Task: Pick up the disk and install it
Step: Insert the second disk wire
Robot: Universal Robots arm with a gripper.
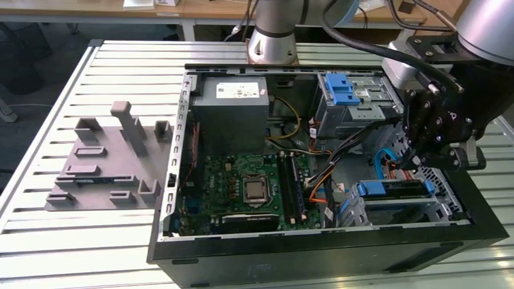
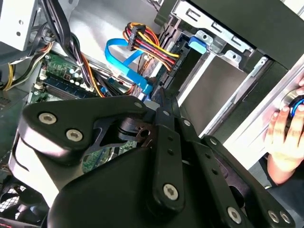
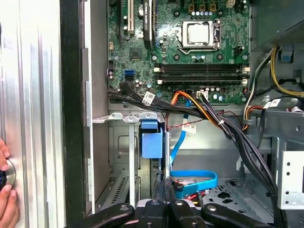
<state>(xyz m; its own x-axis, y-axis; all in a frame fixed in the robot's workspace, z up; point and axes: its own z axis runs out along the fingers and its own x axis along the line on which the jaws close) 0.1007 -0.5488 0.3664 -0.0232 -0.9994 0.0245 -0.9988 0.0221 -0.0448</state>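
disk (image 1: 391, 188) seated in bay | jaws (image 1: 418, 158) pressed together, just above

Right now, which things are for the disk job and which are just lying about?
For the job: gripper, disk in its blue carrier, computer case.
Just lying about: grey plastic fixture on the table, power-supply box, a person's hand.

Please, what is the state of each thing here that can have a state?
Computer case: open, side panel off.
Disk: lying in the lower drive bay.
Processor socket: uncovered, no cooler on it.
End effector: close above the disk.
Hand: resting outside the case wall.
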